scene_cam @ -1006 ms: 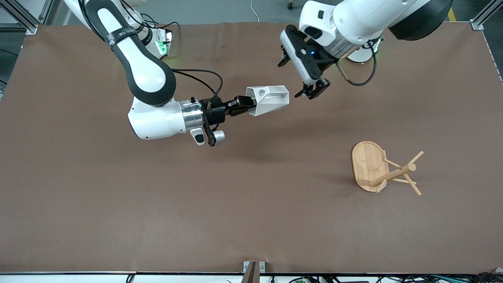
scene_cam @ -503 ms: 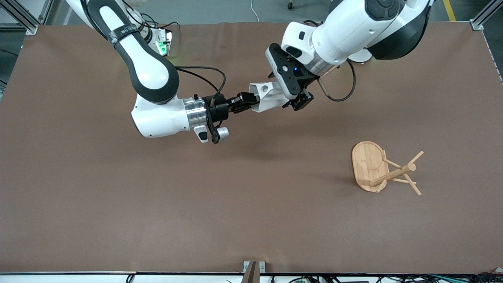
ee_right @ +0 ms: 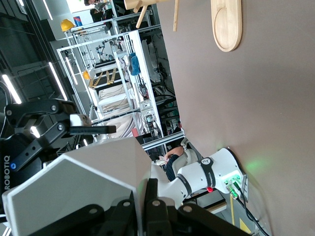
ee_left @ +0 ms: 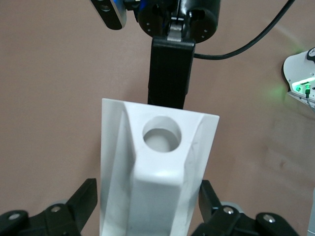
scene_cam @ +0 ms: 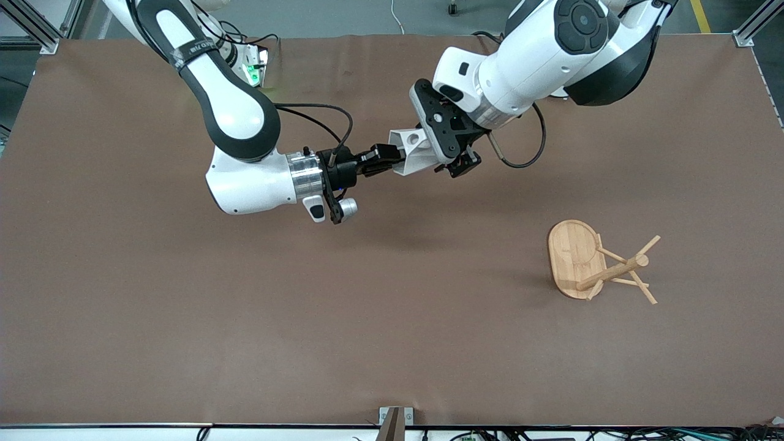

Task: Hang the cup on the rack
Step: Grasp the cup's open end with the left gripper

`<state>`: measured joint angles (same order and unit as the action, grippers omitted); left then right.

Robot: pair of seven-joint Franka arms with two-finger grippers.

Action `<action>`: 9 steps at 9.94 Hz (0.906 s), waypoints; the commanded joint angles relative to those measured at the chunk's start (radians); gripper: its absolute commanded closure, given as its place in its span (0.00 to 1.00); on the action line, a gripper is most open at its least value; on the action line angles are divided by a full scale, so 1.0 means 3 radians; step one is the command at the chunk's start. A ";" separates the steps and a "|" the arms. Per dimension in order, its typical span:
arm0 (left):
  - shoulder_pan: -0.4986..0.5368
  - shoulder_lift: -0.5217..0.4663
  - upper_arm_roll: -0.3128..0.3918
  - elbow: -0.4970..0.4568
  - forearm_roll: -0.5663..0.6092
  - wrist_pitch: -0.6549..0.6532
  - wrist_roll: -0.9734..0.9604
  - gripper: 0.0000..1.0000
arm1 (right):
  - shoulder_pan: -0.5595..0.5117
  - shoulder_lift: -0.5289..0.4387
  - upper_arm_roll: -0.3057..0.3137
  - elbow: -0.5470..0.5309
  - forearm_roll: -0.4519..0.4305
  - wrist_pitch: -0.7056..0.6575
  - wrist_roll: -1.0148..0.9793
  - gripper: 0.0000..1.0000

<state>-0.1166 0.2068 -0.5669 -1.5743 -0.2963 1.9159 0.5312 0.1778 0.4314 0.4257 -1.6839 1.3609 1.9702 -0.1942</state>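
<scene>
The white faceted cup (scene_cam: pixel 411 150) hangs on its side in the air over the table's middle, toward the robots' bases. My right gripper (scene_cam: pixel 387 164) is shut on its rim wall; its fingers (ee_right: pixel 153 196) pinch the cup (ee_right: pixel 83 189). My left gripper (scene_cam: pixel 454 164) is open and straddles the cup's narrow end. In the left wrist view its fingers (ee_left: pixel 87 195) stand on either side of the cup (ee_left: pixel 157 172), whose handle hole faces the camera. The bamboo rack (scene_cam: pixel 597 264) stands toward the left arm's end of the table, nearer the front camera, and shows in the right wrist view (ee_right: pixel 226 24).
The brown table mat (scene_cam: pixel 245 318) stretches wide around the rack. A base unit with a green light (scene_cam: pixel 254 67) sits by the right arm's base. A black cable (scene_cam: pixel 324 119) loops from the right wrist.
My left arm has swung in toward the cup and its open fingers now straddle the cup. My right gripper has shifted the cup slightly toward the left arm.
</scene>
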 commanded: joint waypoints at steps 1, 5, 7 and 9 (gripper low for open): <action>-0.0026 0.0062 -0.0007 -0.0096 0.0078 0.0026 0.0024 0.92 | -0.0041 -0.0022 0.0105 0.0024 0.0086 -0.0007 0.0080 0.99; 0.0005 0.0057 -0.0007 -0.0096 0.0078 0.0026 0.0049 1.00 | -0.0030 -0.0032 0.0105 0.0009 0.0066 0.0054 0.0162 0.00; 0.0020 0.0062 -0.0002 -0.0096 0.0078 0.0026 0.0055 1.00 | -0.0152 -0.0068 0.0074 -0.0042 -0.0072 0.0054 0.0217 0.00; 0.0031 0.0067 0.0003 -0.0096 0.0078 0.0026 0.0055 1.00 | -0.0336 -0.0103 0.0064 -0.0012 -0.0795 0.0054 0.0584 0.00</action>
<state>-0.1117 0.2141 -0.5642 -1.5797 -0.2928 1.9140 0.5313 0.1220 0.4280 0.4352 -1.6771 1.2236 1.9917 -0.0986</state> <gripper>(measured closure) 0.220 0.075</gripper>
